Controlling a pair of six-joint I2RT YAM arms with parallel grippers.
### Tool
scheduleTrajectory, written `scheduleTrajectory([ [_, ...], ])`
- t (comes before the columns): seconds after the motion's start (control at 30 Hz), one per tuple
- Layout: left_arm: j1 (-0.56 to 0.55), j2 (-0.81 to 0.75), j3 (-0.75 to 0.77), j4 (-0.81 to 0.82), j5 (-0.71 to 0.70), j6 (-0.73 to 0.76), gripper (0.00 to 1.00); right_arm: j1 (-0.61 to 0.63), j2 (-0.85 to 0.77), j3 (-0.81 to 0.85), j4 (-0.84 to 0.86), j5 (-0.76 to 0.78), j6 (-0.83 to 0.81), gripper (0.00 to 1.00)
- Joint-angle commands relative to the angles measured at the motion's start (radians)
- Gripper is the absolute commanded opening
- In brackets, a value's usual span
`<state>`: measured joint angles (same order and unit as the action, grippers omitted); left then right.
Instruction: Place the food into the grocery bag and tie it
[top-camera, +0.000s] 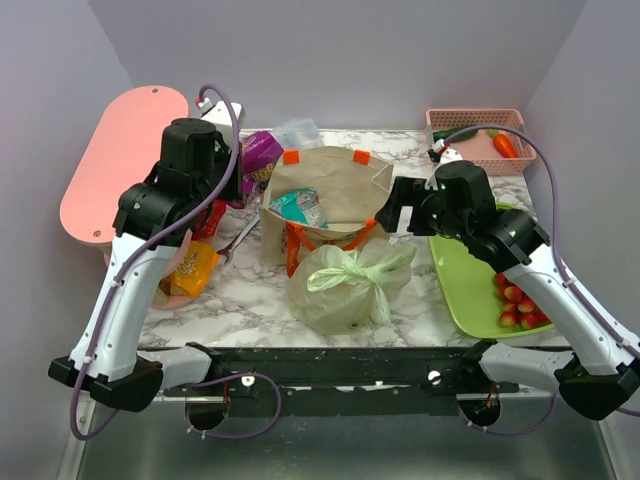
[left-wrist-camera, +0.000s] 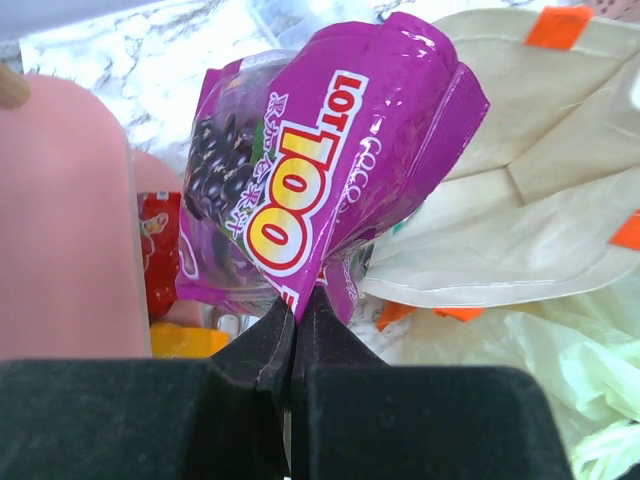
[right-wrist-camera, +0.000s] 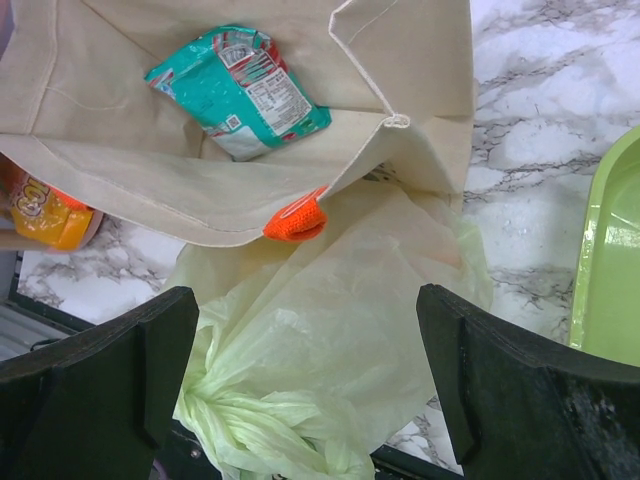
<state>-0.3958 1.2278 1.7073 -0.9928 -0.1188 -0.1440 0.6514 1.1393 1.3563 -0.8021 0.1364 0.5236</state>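
The pale green grocery bag (top-camera: 345, 285) lies at the table's front middle, its handles twisted into a knot (top-camera: 350, 268). It also fills the lower right wrist view (right-wrist-camera: 330, 340). The bag's contents are hidden. My left gripper (left-wrist-camera: 297, 300) is shut on the bottom edge of a purple snack packet (left-wrist-camera: 320, 160) and holds it up left of the beige canvas tote (top-camera: 325, 195). My right gripper (right-wrist-camera: 305, 300) is open and empty, hovering above the green bag at the tote's front right corner (top-camera: 392, 215).
The tote holds a teal snack packet (right-wrist-camera: 240, 90) and has orange handles (right-wrist-camera: 296, 218). A pink board (top-camera: 120, 160) is at the left, with an orange packet (top-camera: 195, 268). A green tray (top-camera: 465, 285) with strawberries (top-camera: 515, 300) and a pink basket (top-camera: 475, 135) are at the right.
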Motion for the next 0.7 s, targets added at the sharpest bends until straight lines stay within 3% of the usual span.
scheduleTrajectory([
  [0.0, -0.043, -0.033, 0.102, 0.062, 0.041, -0.008, 0.00, 0.001, -0.022, 0.000, 0.000, -0.017, 0.010, 1.00],
  [0.23, -0.146, -0.005, 0.192, 0.103, 0.117, -0.032, 0.00, 0.001, -0.030, -0.005, -0.005, -0.018, 0.013, 1.00],
  [0.43, -0.152, 0.051, 0.238, 0.167, 0.272, -0.103, 0.00, 0.001, -0.040, -0.014, -0.006, 0.003, 0.012, 1.00],
  [0.67, -0.173, 0.118, 0.178, 0.295, 0.350, -0.187, 0.00, 0.001, -0.042, -0.017, -0.017, 0.025, 0.015, 1.00],
])
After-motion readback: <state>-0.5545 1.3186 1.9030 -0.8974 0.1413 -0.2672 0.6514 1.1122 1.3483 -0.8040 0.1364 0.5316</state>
